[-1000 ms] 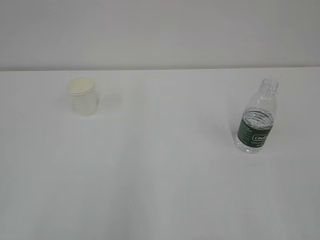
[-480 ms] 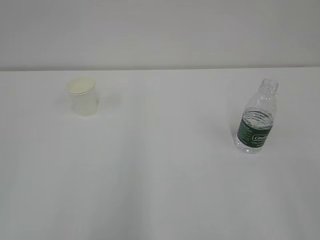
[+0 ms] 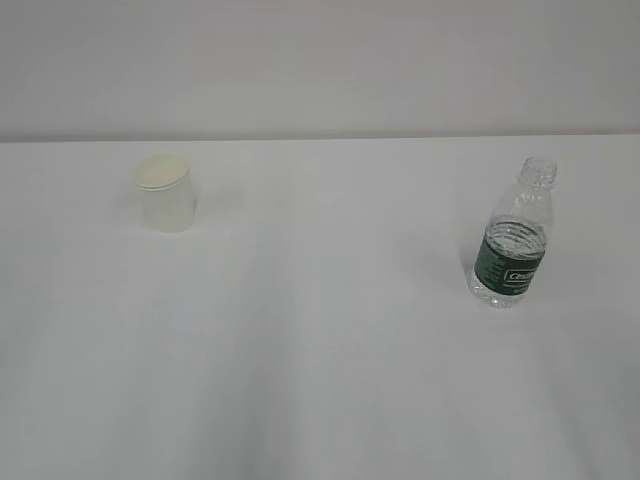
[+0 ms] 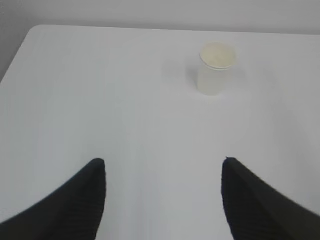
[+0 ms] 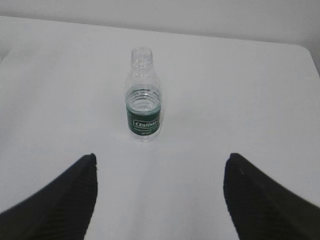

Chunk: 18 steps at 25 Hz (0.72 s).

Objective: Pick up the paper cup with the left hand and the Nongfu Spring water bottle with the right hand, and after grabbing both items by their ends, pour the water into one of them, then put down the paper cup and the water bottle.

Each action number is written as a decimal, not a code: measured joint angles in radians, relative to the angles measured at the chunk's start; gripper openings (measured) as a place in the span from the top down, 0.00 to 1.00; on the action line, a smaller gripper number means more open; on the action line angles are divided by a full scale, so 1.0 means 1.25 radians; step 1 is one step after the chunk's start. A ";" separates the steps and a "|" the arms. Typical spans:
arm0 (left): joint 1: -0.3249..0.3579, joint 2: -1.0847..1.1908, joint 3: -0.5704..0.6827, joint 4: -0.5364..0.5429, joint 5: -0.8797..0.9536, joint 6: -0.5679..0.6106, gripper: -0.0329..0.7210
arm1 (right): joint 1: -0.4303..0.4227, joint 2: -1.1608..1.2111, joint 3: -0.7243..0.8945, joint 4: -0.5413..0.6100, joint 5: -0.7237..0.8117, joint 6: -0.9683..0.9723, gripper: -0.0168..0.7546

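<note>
Both arms held back, fingers spread wide
The left hand (image 4: 164, 200) faces the paper cup (image 4: 216, 68); the right hand (image 5: 160, 200) faces the C'estbon water bottle (image 5: 143, 102).

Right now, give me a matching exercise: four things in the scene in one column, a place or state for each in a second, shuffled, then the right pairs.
Things:
1. cup
2. bottle
3. left pincer
4. table

Places or states:
A. open, empty, pointed toward the cup
B. upright on the right, uncapped, green label
C. white surface bearing both items
D. upright on the left, far side

Pairs: 1-D, 2-B, 3-A, 4-C
</note>
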 joint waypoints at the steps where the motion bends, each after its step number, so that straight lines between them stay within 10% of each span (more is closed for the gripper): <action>1: 0.000 0.010 0.000 0.000 -0.015 0.000 0.27 | 0.000 0.005 0.000 0.000 -0.013 -0.004 0.22; 18: 0.000 0.128 0.027 0.016 -0.197 0.000 0.27 | 0.000 0.177 0.000 0.001 -0.248 -0.045 0.22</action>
